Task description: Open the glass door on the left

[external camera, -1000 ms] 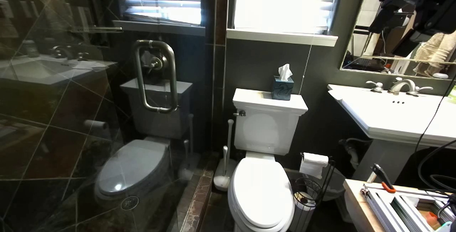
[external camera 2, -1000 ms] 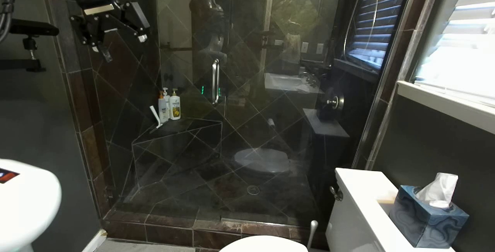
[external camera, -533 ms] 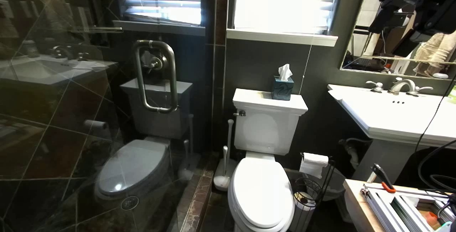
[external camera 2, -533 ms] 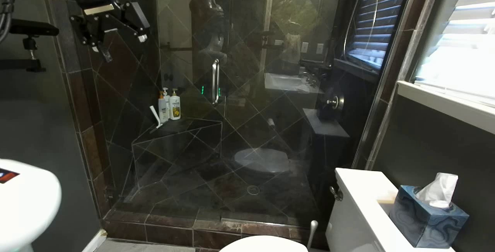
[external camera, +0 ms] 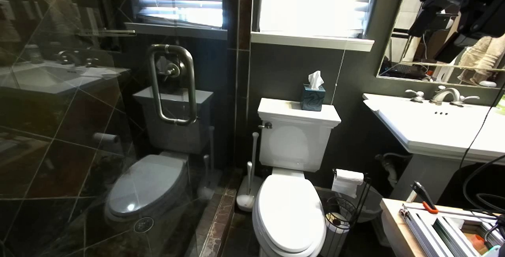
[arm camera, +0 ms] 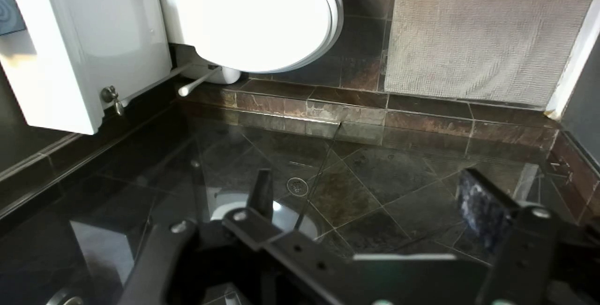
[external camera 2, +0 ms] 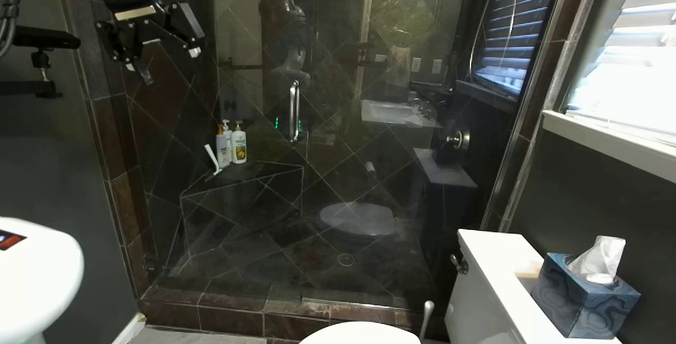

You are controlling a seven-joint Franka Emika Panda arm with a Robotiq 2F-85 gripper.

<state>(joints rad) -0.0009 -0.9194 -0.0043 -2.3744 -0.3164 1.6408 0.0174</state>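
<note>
Gripper (external camera 2: 170, 64): jaws spread wide, nothing btwn; 10 o'clock in an exterior view.
Glass door (external camera 2: 259, 138): clear, refl., looks closed; abt 9 o'clock in an exterior view.
Toilet (external camera: 290, 209): wht, lid dn; abt 5 o'clock in an exterior view.
Loop hndl (external camera 2: 294, 111): metal, on glass door; abt 4 o'clock from gripper in an exterior view, well apart.
Tissue box (external camera: 313, 99): blue, on tank (external camera: 294, 142); btwn 2 & 3 o'clock in an exterior view.
</note>
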